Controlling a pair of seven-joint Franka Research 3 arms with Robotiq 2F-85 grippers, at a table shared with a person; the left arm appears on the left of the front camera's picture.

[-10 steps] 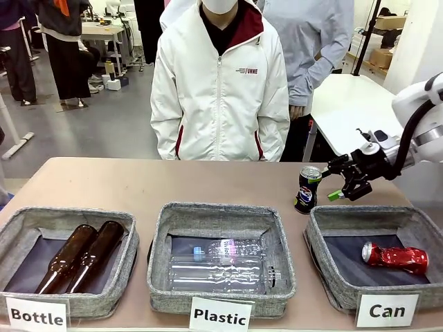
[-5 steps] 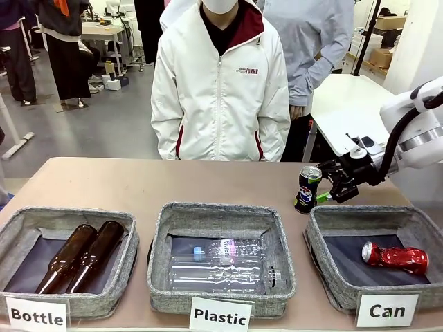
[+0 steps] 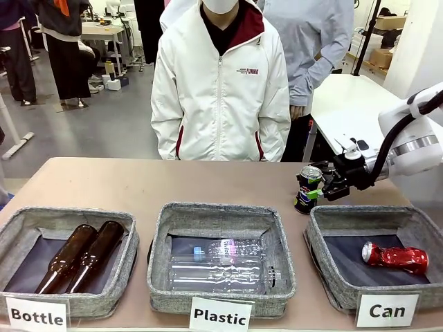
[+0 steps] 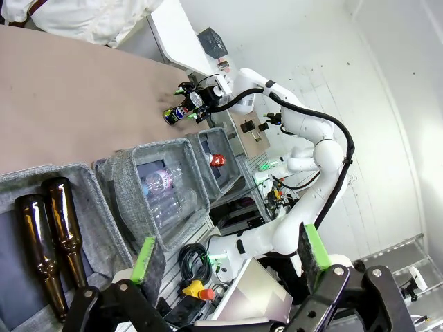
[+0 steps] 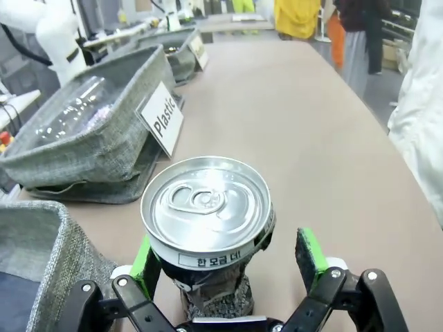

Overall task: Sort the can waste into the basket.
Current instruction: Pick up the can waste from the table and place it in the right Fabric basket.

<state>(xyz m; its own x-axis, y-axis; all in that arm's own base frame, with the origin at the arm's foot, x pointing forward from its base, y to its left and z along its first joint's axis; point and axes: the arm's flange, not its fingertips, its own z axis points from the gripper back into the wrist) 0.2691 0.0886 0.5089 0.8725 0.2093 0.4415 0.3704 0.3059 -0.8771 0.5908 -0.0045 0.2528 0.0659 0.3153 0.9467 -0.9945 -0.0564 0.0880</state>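
Observation:
A dark blue-black can (image 3: 307,188) with a silver top (image 5: 205,204) stands upright on the table just behind the left far corner of the "Can" basket (image 3: 315,243). My right gripper (image 3: 320,187) is open, its green pads on either side of the can's upper part (image 5: 225,266), with a gap still visible on one side. A crushed red can (image 3: 394,257) lies inside the basket. My left gripper (image 4: 228,254) hangs open and holds nothing, far from the cans; from there the dark can (image 4: 178,114) looks small.
The "Plastic" basket (image 3: 158,270) with clear bottles sits in the middle, and the "Bottle" basket (image 3: 129,257) with two brown bottles on the left. A person in a white jacket (image 3: 220,97) stands at the far edge. Bare tabletop (image 3: 173,183) lies behind the baskets.
My right gripper has moved left toward the dark can and now straddles it. The cans, baskets and left gripper have not moved.

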